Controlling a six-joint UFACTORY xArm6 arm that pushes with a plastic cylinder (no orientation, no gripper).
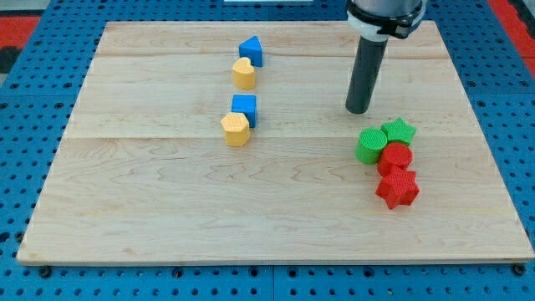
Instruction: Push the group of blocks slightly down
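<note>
Four blocks make up the group, clustered on the view's right half of the wooden board [167, 201], a little below its middle height. At the cluster's top sits a green star block [399, 130], and touching it on the view's left and slightly lower is a green cylinder block [370, 145]. Directly below these two, pressed against both, is a red cylinder block [394, 156], and below that, touching it, lies a red star block [397, 189], the lowest of the four. Together they run in a short, slightly crooked column from the view's top toward the view's bottom.

I carry no jaws at all, so nothing here is clenched, released or grasping; I end in a straight dark rod, and my tip [358, 109] stands on the board just above the group, toward the view's top. It is near the green cylinder block and up and to the view's left of the green star block, with a thin strip of bare wood between my tip and both, so I am not touching either.

Well apart, on the view's left of centre, stand two other pairs. Near the board's top edge a blue triangular block [252, 51] touches a yellow heart-shaped block [243, 73] below it. Lower down, a blue cube block [245, 108] touches a yellow hexagonal block [236, 129].
</note>
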